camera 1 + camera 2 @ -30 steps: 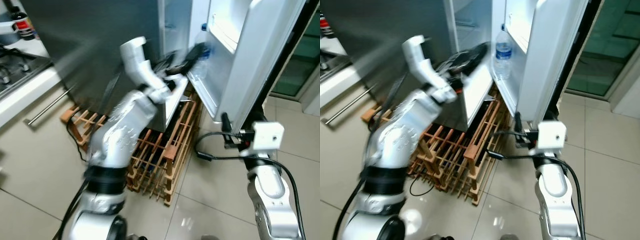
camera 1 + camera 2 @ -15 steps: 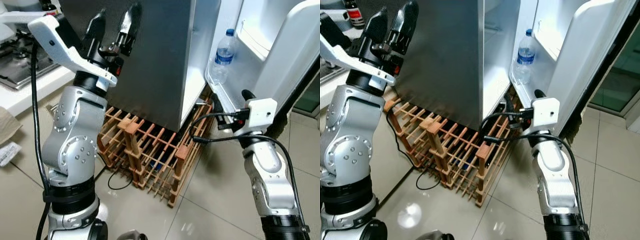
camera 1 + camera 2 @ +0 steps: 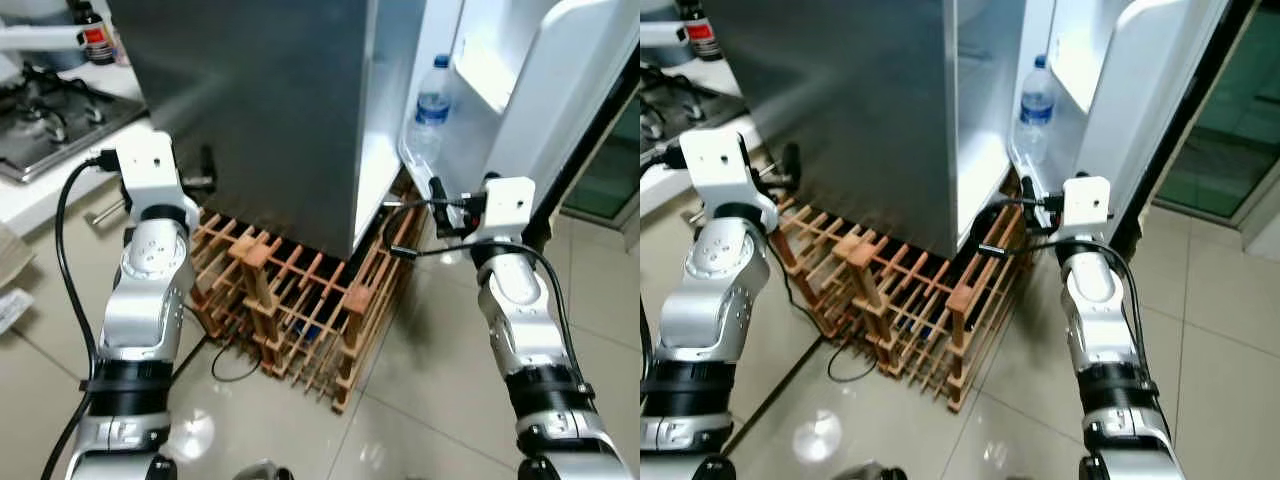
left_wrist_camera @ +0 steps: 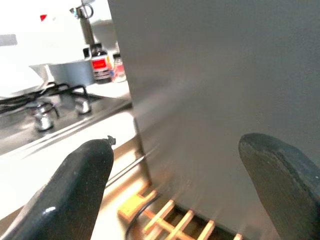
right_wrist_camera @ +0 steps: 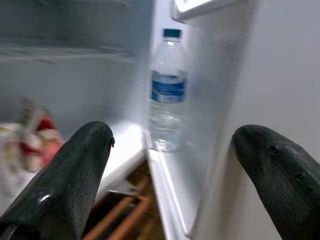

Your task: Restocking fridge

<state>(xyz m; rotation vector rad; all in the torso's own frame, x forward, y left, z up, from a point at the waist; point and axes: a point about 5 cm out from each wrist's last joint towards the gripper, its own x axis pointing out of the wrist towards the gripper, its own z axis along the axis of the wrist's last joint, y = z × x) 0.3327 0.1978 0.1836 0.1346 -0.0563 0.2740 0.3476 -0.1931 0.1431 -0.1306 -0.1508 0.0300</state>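
Left pincer [image 4: 175,190] lowered, spread; fridge [image 3: 270,110] open; tiled floor [image 3: 420,400].

The fridge [image 3: 270,110] is cut off by the top edge, so its upper shelves are out of sight, and its open door [image 3: 540,110] runs out past the top too. A red and white item [image 5: 32,135] on the fridge's inner shelf is too blurred to identify. The water bottle [image 5: 167,92] label cannot be read. The dark bottle [image 3: 93,35] on the desk [image 3: 40,190] by the stove [image 3: 45,135] is cropped at the top. Something dark among the wooden rack [image 3: 300,300] slats cannot be identified.
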